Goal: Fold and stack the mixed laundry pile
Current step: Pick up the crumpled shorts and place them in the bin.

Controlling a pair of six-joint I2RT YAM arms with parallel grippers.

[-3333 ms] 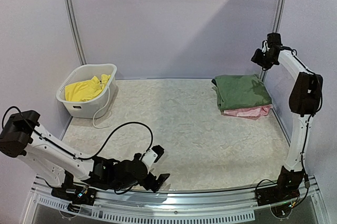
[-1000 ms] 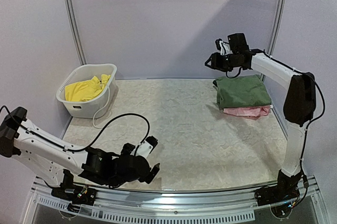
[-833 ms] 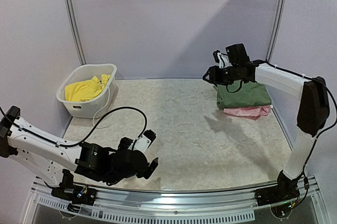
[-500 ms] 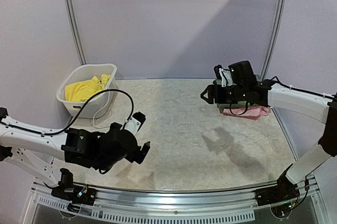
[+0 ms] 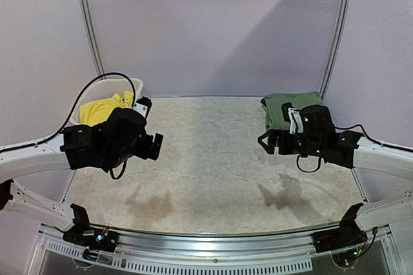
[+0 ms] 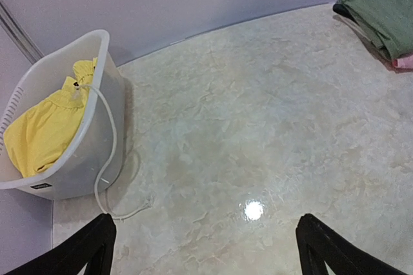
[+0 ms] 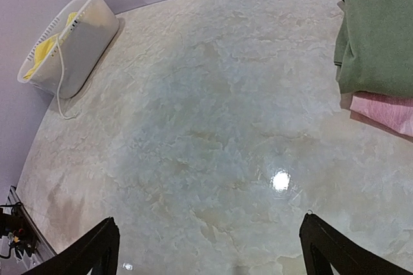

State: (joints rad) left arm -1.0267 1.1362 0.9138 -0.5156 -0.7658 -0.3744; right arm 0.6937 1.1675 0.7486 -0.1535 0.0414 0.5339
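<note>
Fingers [image 6: 87,252] of the left gripper [image 6: 205,250] stand wide apart, with nothing between them and nothing touched; only bare table [image 6: 258,126] shows in the gap. The right gripper [image 7: 208,249] is the same: fingers [image 7: 97,249] spread to the frame's edges, empty, clear of the surface.

Only the finger ends show in either wrist view, cut off at the bottom edge. From above, the right gripper hides the near part of the folded stack, so the pink garment [image 7: 384,110] cannot be seen there. It shows in the wrist views, lying under the green top [image 7: 377,30] at the far right of the table. A dark edge at the stack's far corner is too small to make out. The yellow shorts [image 6: 42,133] lie crumpled in the basket [image 6: 97,113] at the far left, partly hidden by its wall. A white cord [image 6: 106,139] hangs over the rim down to the table.

Both arms reach in from the sides, raised above the table, casting shadows. The left gripper hangs beside the basket, the right just before the stack.
</note>
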